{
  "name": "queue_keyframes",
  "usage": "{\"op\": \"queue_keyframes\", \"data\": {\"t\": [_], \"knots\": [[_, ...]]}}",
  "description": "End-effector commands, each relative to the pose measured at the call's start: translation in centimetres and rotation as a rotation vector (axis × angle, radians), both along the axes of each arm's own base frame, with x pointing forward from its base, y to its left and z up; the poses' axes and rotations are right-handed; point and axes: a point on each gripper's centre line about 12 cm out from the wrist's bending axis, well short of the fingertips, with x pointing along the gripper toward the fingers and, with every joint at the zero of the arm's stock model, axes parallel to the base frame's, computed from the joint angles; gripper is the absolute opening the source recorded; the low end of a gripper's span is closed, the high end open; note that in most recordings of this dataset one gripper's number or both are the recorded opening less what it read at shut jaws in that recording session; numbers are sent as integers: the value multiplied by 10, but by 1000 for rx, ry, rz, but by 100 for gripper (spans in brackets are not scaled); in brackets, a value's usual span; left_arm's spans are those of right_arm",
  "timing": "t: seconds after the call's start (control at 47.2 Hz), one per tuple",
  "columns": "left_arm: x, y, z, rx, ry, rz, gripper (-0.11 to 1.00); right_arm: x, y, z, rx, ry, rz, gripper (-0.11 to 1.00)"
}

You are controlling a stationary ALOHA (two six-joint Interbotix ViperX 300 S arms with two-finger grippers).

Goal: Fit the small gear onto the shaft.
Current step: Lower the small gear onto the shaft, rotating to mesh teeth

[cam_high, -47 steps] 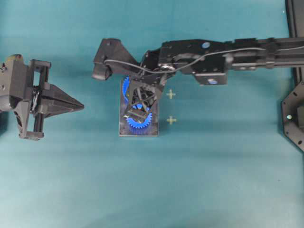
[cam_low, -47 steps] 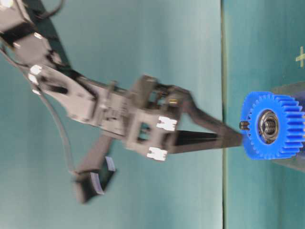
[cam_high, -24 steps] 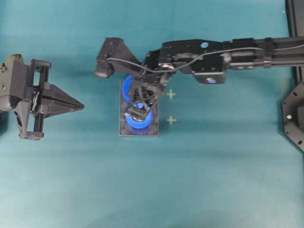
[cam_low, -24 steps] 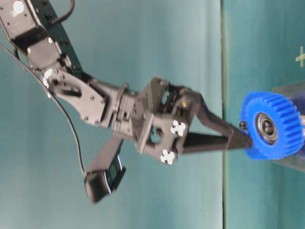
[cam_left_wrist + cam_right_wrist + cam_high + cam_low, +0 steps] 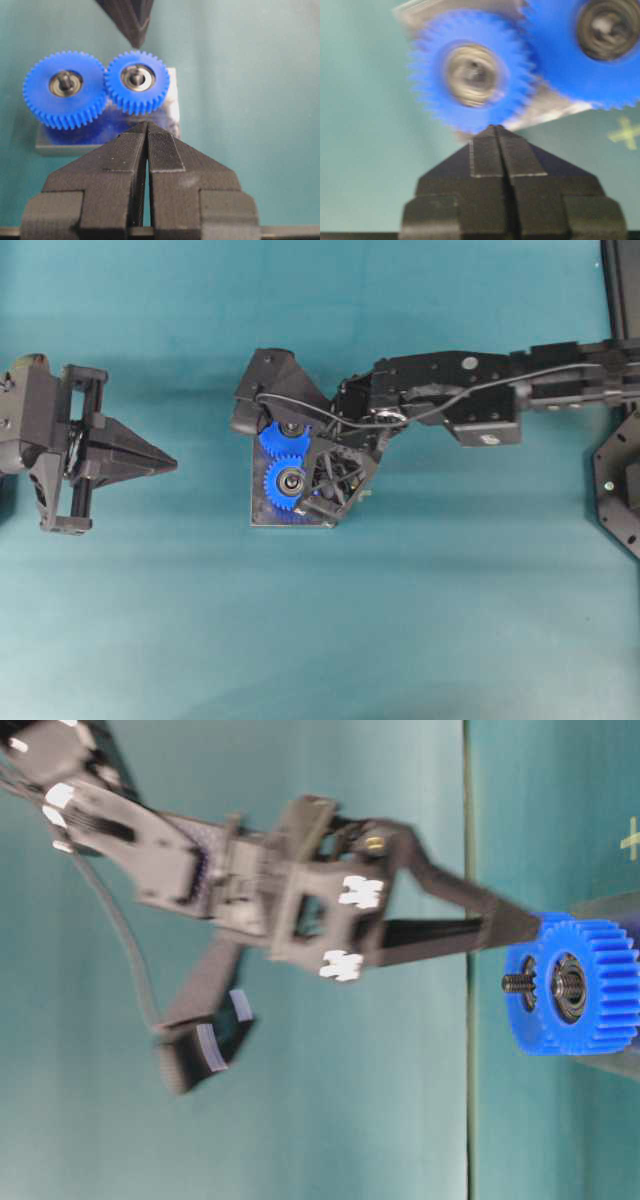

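The small gear [image 5: 137, 88] sits on the shaft [image 5: 136, 78], just beside the fully closed, empty right gripper [image 5: 495, 131].

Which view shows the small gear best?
The left wrist view: the small gear is sharp, whole and face-on, meshed with the large gear. The right wrist view is blurred, the overhead one shows it small beside the right arm, and the table-level one partly hides it.

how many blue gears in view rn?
2. The smaller bright blue plastic gear sits on the right half of the grey metal plate in the left wrist view; the larger blue toothed gear meshes beside it on the left.
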Motion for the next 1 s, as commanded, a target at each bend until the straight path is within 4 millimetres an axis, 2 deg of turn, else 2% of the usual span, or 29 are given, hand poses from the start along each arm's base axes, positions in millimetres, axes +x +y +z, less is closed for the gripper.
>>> {"op": "queue_keyframes", "data": {"t": [0.0, 0.254, 0.36, 0.572, 0.7, 0.869, 0.975], "knots": [[3, -1, 9, -1, -31, -2, 0, 11, -3, 28, -15, -99, -11, -2], [4, -1, 9, -3, -32, -1, 0, 34, -17, 4, -26, -98, -29, -2], [3, -1, 10, -4, -34, -1, 0, 35, -20, -8, -28, -67, -25, -2], [4, 0, 9, -10, -32, 3, 0, 17, -22, -19, -19, 7, -33, -2], [4, -1, 9, -10, -32, 2, 0, 2, -19, -19, -13, 26, -43, -2], [4, -1, 9, -10, -32, 2, 0, -22, 1, -11, 11, 38, -55, -2], [4, -1, 10, -11, -32, 2, 0, -28, 13, -1, 25, 19, -62, -2]]}}
